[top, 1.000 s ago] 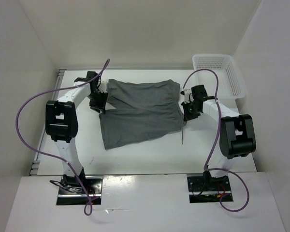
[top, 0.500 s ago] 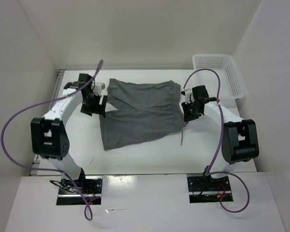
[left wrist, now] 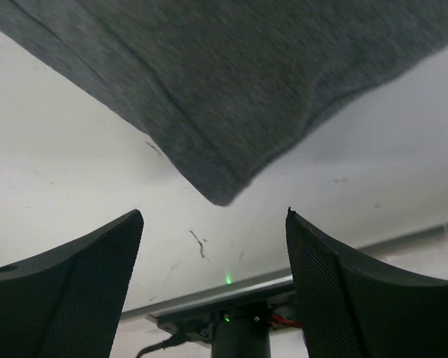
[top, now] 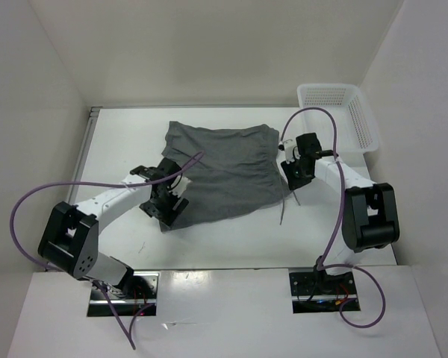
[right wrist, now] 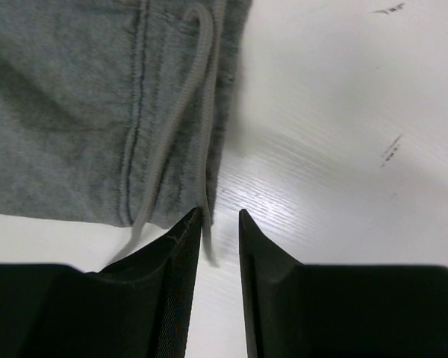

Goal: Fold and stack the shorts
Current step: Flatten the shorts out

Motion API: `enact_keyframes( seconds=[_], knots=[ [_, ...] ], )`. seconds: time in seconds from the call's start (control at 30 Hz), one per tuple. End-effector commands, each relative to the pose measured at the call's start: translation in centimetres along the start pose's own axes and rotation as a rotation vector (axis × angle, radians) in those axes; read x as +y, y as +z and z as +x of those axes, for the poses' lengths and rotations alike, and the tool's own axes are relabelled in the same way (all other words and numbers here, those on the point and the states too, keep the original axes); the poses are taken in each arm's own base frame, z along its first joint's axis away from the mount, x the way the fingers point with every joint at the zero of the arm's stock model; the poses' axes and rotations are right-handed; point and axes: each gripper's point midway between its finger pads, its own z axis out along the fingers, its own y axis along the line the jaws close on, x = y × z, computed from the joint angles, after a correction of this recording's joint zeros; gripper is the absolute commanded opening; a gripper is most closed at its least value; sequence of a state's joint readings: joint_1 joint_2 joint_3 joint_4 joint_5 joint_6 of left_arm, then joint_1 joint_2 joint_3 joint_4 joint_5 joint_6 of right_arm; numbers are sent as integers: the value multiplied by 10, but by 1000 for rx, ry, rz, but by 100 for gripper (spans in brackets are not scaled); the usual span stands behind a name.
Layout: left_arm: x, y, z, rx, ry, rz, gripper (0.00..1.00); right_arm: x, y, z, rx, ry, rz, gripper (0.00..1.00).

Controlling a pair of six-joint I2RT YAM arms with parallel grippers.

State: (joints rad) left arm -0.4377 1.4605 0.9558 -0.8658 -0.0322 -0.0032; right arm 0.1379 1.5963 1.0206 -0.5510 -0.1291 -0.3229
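In right wrist view only: drawstring [right wrist: 205, 149] between fingers [right wrist: 172, 283].

The left arm [top: 112, 199] and the right arm [top: 336, 173] are built alike, with slim white links joined by chunky black joint housings that have rounded corners. A thin purple cable [top: 82, 183] loops loosely off the left arm, and a second purple cable [top: 313, 110] arcs off the right. Each arm stands on a flat metal base plate [top: 123, 287] with small red wires [left wrist: 284, 319] and a green light [left wrist: 228, 280]. The left gripper [left wrist: 213, 216] and the right gripper [right wrist: 219, 212] have matte black fingers [left wrist: 82, 291] with finely dotted inner faces.
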Motion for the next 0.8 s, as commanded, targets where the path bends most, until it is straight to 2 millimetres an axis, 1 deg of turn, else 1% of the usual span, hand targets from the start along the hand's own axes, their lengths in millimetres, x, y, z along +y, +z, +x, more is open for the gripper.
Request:
enact_keyframes(
  seconds=[0.0, 0.03, 0.1, 0.13, 0.17, 0.2, 0.23, 0.27, 0.3, 0.33, 0.37, 0.4, 0.43, 0.47, 0.5, 0.6, 0.63, 0.67, 0.7, 0.77],
  knots=[
    [15, 2, -20, -90, 24, -115, 84, -12, 6, 6, 28, -49, 68, 32],
    [14, 6, -16, -82, 35, -122, 81, -13, 7, 3, 15, -50, 72, 34],
    [5, 18, -16, -70, 70, -115, 74, -14, 12, 3, 15, -41, 73, 34],
    [7, 23, -16, -68, 70, -127, 70, -14, 15, 1, 12, -41, 73, 34],
    [7, 26, -21, -81, 78, -139, 66, -14, 15, 1, 12, -41, 73, 34],
    [7, 33, -21, -64, 79, -138, 61, -13, 18, 0, 14, -41, 60, 34],
    [8, 33, -27, -76, 78, -148, 58, -10, 21, 5, 32, -38, 42, 34],
    [6, 33, -27, -76, 78, -137, 56, -8, 20, 3, 32, -51, 29, 34],
    [4, 34, -29, -75, 79, -126, 52, -2, 18, -1, 21, -72, -16, 36],
    [0, 34, -27, -67, 80, -103, 47, 6, 16, 9, 58, -80, -60, 40],
    [0, 36, -23, -56, 81, -103, 43, 11, 14, 7, 55, -93, -92, 42],
    [0, 41, -12, -29, 83, -102, 39, 19, 13, 9, 55, -111, -138, 44],
    [0, 44, -6, -13, 84, -101, 29, 21, 10, 9, 53, -119, -151, 46],
    [0, 46, -5, -13, 84, -101, 25, 23, 9, 11, 57, -125, -165, 52],
    [0, 48, -1, -4, 84, -101, 21, 26, 7, 16, 65, -131, -178, 53],
    [-1, 48, -1, -4, 84, -92, 9, 34, 8, 18, 71, -124, -221, 54],
    [-1, 48, -1, -4, 84, -92, 5, 39, 7, 19, 71, -120, -250, 54],
    [-1, 48, -1, -4, 84, -92, 3, 39, 6, 10, 53, -122, -255, 54],
    [3, 46, -4, -13, 75, -102, 0, 40, 4, 9, 52, -121, -265, 54],
    [3, 46, -4, -13, 75, -103, 0, 42, 3, 7, 58, -117, -283, 54]
  ],
)
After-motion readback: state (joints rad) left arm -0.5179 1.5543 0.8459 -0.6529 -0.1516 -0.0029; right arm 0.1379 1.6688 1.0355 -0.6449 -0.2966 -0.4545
